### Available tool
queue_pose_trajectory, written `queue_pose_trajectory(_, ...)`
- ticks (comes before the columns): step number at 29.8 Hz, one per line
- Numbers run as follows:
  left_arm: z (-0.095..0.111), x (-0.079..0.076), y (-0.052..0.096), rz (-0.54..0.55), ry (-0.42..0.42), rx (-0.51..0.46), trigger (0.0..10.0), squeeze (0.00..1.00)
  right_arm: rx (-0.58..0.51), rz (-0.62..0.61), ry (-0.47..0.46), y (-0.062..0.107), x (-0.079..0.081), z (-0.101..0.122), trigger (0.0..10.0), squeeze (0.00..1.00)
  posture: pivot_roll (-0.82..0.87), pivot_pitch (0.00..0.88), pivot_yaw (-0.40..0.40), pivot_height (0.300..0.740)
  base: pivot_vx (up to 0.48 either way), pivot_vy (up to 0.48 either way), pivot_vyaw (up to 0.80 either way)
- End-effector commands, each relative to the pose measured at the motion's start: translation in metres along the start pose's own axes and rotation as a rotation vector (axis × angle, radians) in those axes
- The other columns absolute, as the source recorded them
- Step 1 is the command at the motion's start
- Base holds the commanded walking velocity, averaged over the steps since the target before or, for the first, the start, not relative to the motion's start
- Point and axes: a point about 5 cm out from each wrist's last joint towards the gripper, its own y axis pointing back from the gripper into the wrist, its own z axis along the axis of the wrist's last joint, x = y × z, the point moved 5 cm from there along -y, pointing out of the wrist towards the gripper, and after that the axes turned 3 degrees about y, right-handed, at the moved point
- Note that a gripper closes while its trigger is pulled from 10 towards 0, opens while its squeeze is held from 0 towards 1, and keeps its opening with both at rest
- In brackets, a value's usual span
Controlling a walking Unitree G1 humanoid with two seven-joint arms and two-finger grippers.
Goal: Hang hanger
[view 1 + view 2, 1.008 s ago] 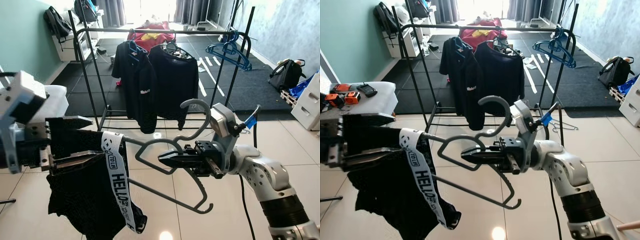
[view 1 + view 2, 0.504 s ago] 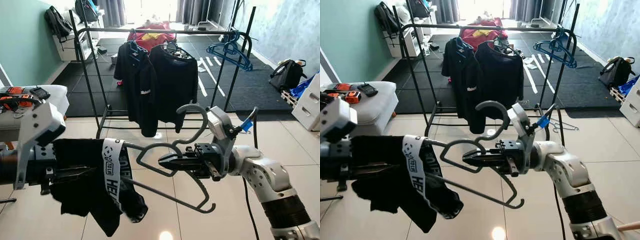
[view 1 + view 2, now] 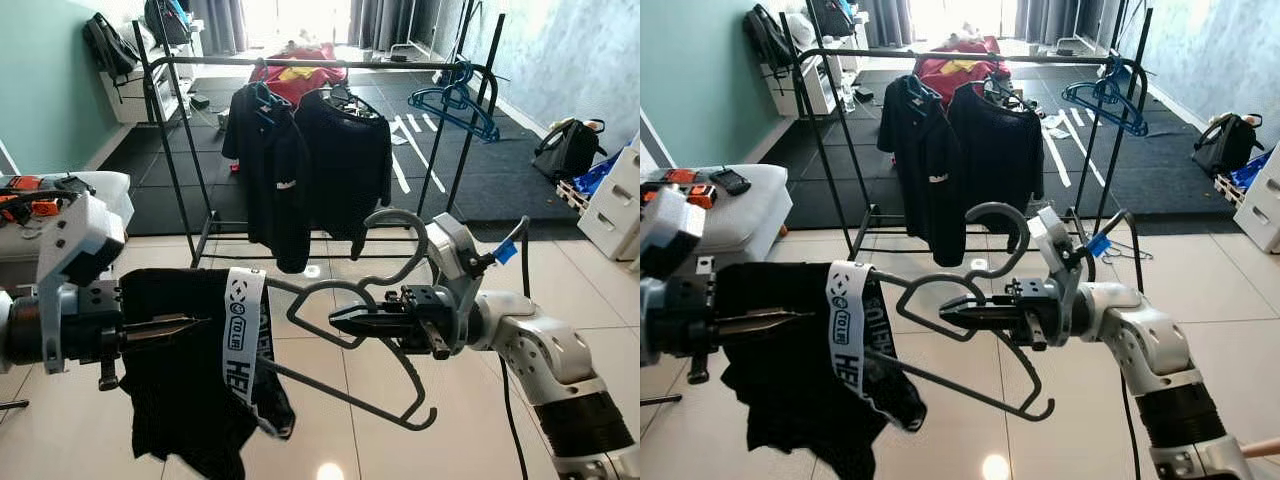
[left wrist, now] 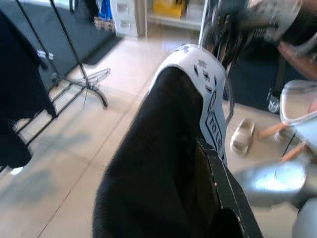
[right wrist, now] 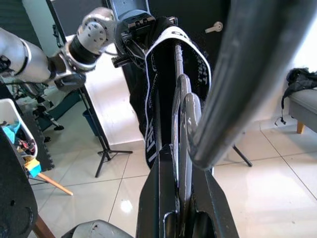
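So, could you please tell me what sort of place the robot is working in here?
Probably a lived-in home room used for laundry: a clothes rack with dark shirts, a tiled floor, and bags lying about.

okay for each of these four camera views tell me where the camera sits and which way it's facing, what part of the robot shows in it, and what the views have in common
Left eye view: on the head, looking forward and down at the clothes rack; both silver arms show, right gripper holding the grey hanger.
Right eye view: the other eye of that camera, same scene.
Left wrist view: on the left wrist, looking along a black finger over the black shorts.
Right wrist view: on the right wrist, looking along its fingers toward the left gripper.
Shared: the shorts' white waistband.
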Motion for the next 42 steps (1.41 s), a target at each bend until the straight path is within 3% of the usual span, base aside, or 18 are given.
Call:
queue_pose_trajectory(1,0.006,-0.014,-0.006,-0.086,0.014,-0.07,0.0,0.0,0.039,0.074,-0.006,-0.016,0.007,-0.009,10.0,0.0,-0.02,0.0,-0.006,0.74,0.0,0.0,0.0)
queue_pose_trajectory(5,0.002,-0.013,-0.005,-0.085,0.042,-0.101,0.0,0.0,0.032,0.078,-0.027,-0.016,0.007,-0.008,10.0,0.0,-0.03,0.0,-0.009,0.74,0.0,0.0,0.0)
queue_pose_trajectory(6,-0.001,-0.013,-0.005,-0.081,0.049,-0.104,0.0,0.0,0.031,0.074,-0.035,-0.015,0.006,-0.008,10.0,0.58,-0.03,0.0,-0.008,0.74,0.0,0.0,0.0)
queue_pose_trajectory(8,-0.002,-0.013,-0.005,-0.078,0.053,-0.106,0.0,0.0,0.031,0.071,-0.04,-0.015,0.005,-0.008,10.0,0.58,-0.03,0.0,-0.008,0.74,0.0,0.0,0.0)
queue_pose_trajectory(9,-0.003,-0.012,-0.004,-0.076,0.056,-0.108,0.0,0.0,0.029,0.066,-0.044,-0.014,0.004,-0.007,10.0,1.0,-0.03,0.0,-0.008,0.74,0.0,0.0,0.0)
queue_pose_trajectory(22,-0.007,-0.011,0.007,-0.091,0.106,-0.137,0.0,0.0,0.04,-0.007,-0.049,0.006,-0.006,-0.006,10.0,1.0,-0.03,0.0,-0.006,0.74,0.0,0.0,0.0)
queue_pose_trajectory(25,-0.007,-0.009,0.01,-0.085,0.121,-0.16,0.0,0.0,0.051,-0.053,-0.034,0.015,-0.011,-0.005,10.0,1.0,-0.03,0.0,-0.006,0.74,0.0,0.0,0.0)
queue_pose_trajectory(30,-0.012,0.005,0.024,-0.003,0.164,-0.207,0.0,0.0,0.037,-0.256,0.022,0.05,-0.032,0.006,10.0,1.0,-0.04,0.0,-0.003,0.74,0.0,0.0,0.0)
queue_pose_trajectory(33,-0.014,0.007,0.025,0.01,0.166,-0.206,0.0,0.0,0.036,-0.27,0.028,0.053,-0.032,0.007,10.0,1.0,-0.04,0.0,-0.003,0.74,0.0,0.0,0.0)
queue_pose_trajectory(37,-0.016,0.03,0.042,0.174,0.146,-0.246,0.0,0.0,-0.009,-0.35,0.038,0.078,-0.031,0.018,10.0,1.0,-0.05,0.0,0.0,0.74,0.0,0.0,0.0)
queue_pose_trajectory(38,-0.016,0.03,0.042,0.174,0.146,-0.246,0.0,0.0,-0.009,-0.35,0.038,0.078,-0.031,0.018,10.0,1.0,-0.05,0.0,0.0,0.74,0.0,0.0,0.0)
queue_pose_trajectory(40,-0.008,0.048,0.062,0.328,0.111,-0.32,0.0,0.0,-0.081,-0.385,0.025,0.094,-0.022,0.025,10.0,1.0,-0.06,0.0,0.0,0.74,0.0,0.0,0.0)
queue_pose_trajectory(42,-0.008,0.048,0.062,0.328,0.111,-0.32,0.0,0.0,-0.081,-0.385,0.025,0.094,-0.022,0.025,10.0,1.0,-0.06,0.0,0.0,0.74,0.0,0.0,0.0)
